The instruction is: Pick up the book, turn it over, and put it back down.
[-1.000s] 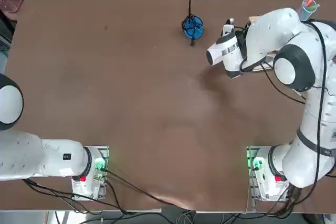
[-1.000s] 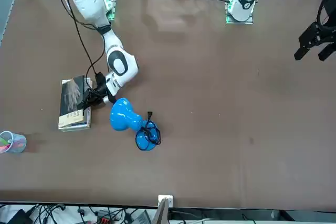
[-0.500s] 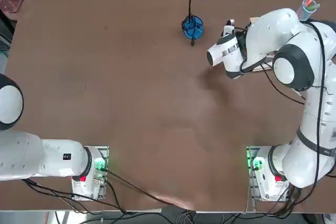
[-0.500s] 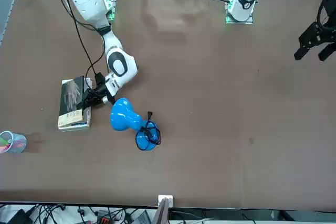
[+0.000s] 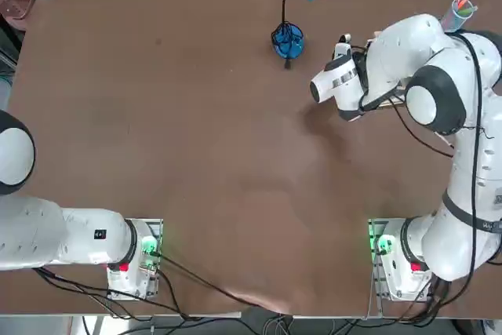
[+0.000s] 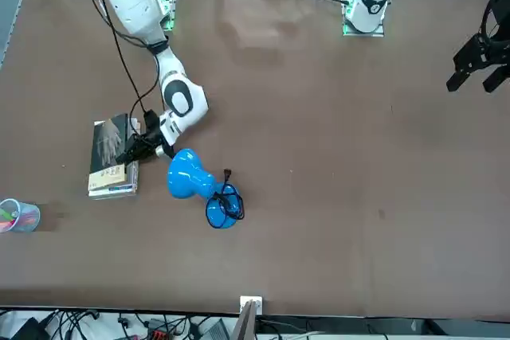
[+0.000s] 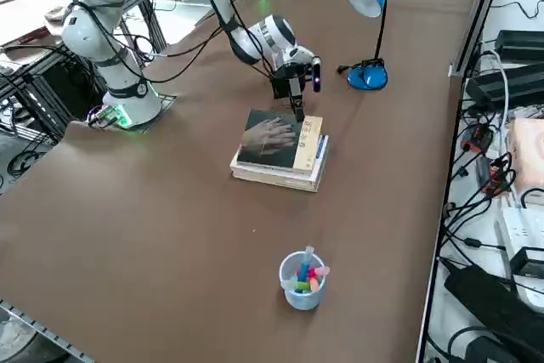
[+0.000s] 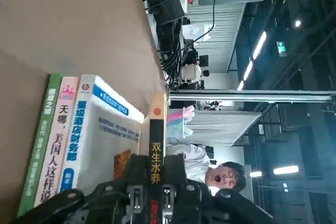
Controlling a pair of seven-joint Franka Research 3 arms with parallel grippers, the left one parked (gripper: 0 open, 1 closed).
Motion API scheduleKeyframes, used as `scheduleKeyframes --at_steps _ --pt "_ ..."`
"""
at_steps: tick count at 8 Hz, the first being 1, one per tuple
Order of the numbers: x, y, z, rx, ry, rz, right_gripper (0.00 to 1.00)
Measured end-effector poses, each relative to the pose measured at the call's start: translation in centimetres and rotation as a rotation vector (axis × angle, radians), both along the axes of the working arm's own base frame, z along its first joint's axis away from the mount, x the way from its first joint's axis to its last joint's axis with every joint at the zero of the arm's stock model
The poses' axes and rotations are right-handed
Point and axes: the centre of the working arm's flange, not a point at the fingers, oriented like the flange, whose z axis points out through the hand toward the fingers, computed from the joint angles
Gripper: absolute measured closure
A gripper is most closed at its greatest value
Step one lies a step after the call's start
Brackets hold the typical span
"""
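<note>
— Brown surface (image 6: 335, 157) all across, mostly bare. What sits at the far left of the front view?

— At about 8 o'clock from the centre, a clear cup (image 6: 17, 214) of coloured pens. Just to its 1 o'clock lies the book (image 6: 107, 145), dark grey cover up with a pale hand picture, on top of a small stack (image 7: 280, 174) of other books.

— And the working arm?

— It comes down from 11 o'clock. The right gripper (image 6: 130, 151) is at the book's 3 o'clock edge, reaching in low along the surface.

— Are the fingers apart?

— No. In the wrist view the fingers (image 8: 135, 179) are clamped on the book's dark spine, one on each side of it. That spine stands a little apart from the white-and-blue volume next to it; the pink and green spines lie beyond that.

— Anything further right?

— A blue desk lamp (image 6: 187, 174), at 4 o'clock from the gripper and near it. Its shade is just beside the wrist and its round base trails off toward 4 o'clock.
</note>
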Motion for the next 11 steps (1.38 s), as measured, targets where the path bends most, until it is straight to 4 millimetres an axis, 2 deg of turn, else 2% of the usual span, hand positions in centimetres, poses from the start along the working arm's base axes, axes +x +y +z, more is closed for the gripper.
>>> scheduleKeyframes --at_steps 11 --pt "-0.3 -0.7 -1.9 0.0 -0.03 0.016 0.89"
